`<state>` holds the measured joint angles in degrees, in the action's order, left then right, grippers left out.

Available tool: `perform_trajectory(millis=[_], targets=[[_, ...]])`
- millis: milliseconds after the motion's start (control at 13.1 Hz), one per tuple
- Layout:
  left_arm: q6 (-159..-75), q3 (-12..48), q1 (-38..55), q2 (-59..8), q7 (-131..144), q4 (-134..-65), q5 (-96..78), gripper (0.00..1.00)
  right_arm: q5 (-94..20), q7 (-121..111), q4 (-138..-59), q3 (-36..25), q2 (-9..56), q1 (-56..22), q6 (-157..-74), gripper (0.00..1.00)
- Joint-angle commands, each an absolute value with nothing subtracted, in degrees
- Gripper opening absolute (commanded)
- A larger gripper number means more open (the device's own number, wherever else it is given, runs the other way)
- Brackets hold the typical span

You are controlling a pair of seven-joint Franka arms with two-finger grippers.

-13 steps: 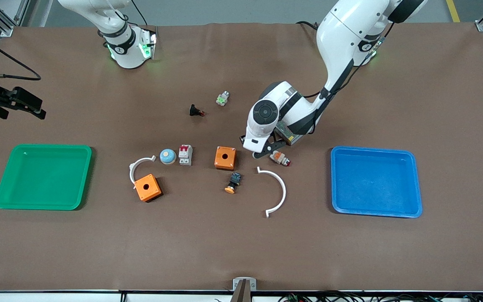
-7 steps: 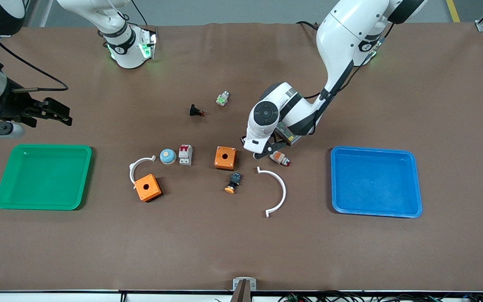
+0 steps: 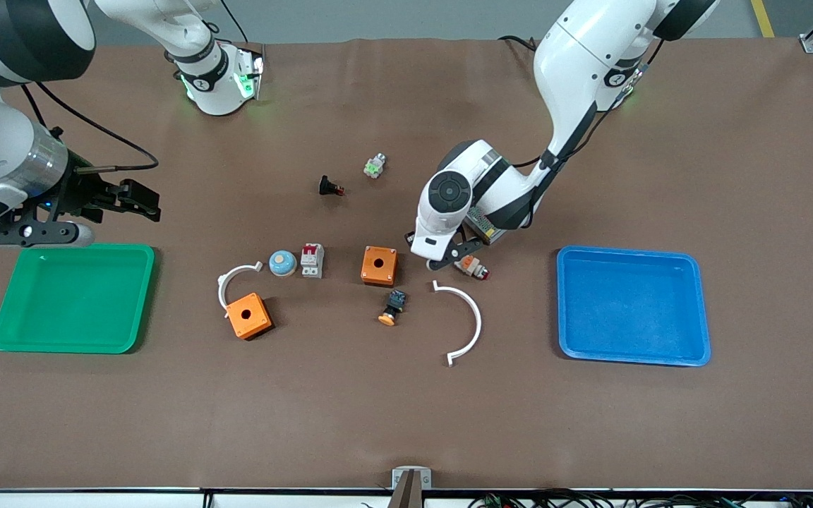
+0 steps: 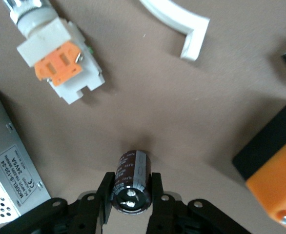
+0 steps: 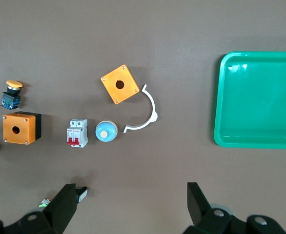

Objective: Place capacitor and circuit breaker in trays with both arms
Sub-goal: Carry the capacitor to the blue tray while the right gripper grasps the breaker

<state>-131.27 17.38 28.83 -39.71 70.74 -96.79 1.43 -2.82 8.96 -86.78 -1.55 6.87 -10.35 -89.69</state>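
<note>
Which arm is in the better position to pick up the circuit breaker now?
Probably the right arm. Its open right gripper hangs free near the green tray, toward the circuit breaker. The left gripper is busy: its fingers are shut on the capacitor.

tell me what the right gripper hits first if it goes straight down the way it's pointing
Probably just bare table. The right gripper, open, points down at brown surface between its fingers; the circuit breaker and blue knob lie off to the side. Depth is unclear.
</note>
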Motion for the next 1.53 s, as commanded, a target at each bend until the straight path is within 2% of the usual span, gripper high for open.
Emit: perform_trajectory(millis=[0, 535, 688, 994, 1224, 1453], targets=[[-130.2, 17.2, 26.6, -35.8, 71.8, -96.7, 2.6, 0.0, -3.5, 10.0, -85.5, -1.8, 7.6, -10.5, -89.5, 1.0], [-124.6, 17.2, 17.8, -24.9, 67.2, -96.6, 3.8, 0.0, -3.4, 9.9, -85.8, -1.8, 7.9, -11.0, -91.3, 1.0], [-121.7, 17.3, 13.6, -22.9, 61.0, -96.7, 5.1, 0.0, -3.0, 9.8, -86.4, -1.7, 8.0, -12.4, -89.2, 1.0], [-119.2, 17.4, 3.9, -22.6, 47.3, -96.9, 5.1, 0.0, -3.5, 21.2, -91.0, -1.6, 8.8, -21.4, -89.6, 1.0], [-119.2, 17.3, -0.8, -23.8, 40.8, -97.0, 5.1, 0.0, -5.9, 25.6, -98.8, -1.5, 8.6, -26.0, -98.3, 1.0], [-119.3, 17.2, -3.5, -25.3, 38.3, -96.9, 6.2, 0.0, -7.6, 26.0, -107.9, -1.5, 8.9, -29.3, -112.3, 1.0]])
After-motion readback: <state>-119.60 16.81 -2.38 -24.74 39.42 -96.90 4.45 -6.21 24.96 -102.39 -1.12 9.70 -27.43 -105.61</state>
